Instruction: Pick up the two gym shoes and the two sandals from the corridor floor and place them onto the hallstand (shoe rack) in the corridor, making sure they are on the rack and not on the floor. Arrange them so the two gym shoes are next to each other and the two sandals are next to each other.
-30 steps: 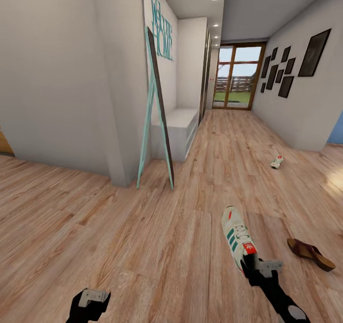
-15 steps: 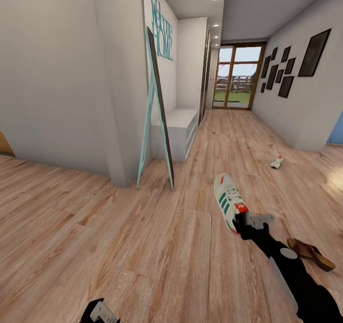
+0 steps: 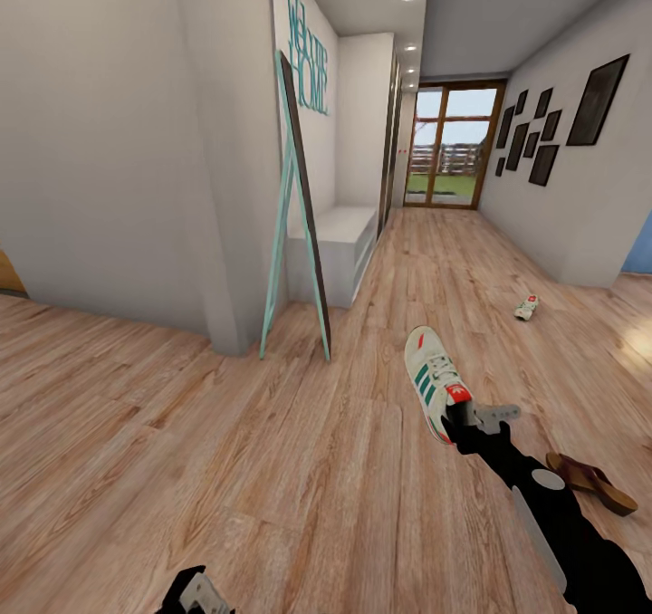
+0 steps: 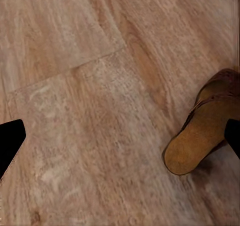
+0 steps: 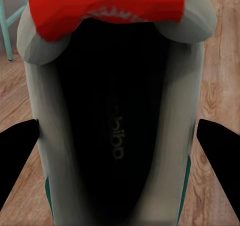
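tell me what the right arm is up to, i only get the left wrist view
Observer: The right gripper grips a gym shoe at its heel, toe pointing away down the corridor.
Operator: where's the other gym shoe
Observer: The second gym shoe lies on the floor farther down the corridor, near the right wall.
Operator: any sandal besides the one i see
Observer: The head view shows a sandal on the floor right of the right arm; I cannot tell whether it is yours.

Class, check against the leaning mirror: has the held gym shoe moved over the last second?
Yes. The gym shoe moved up-corridor, nearer the leaning mirror, carried by the right tool.
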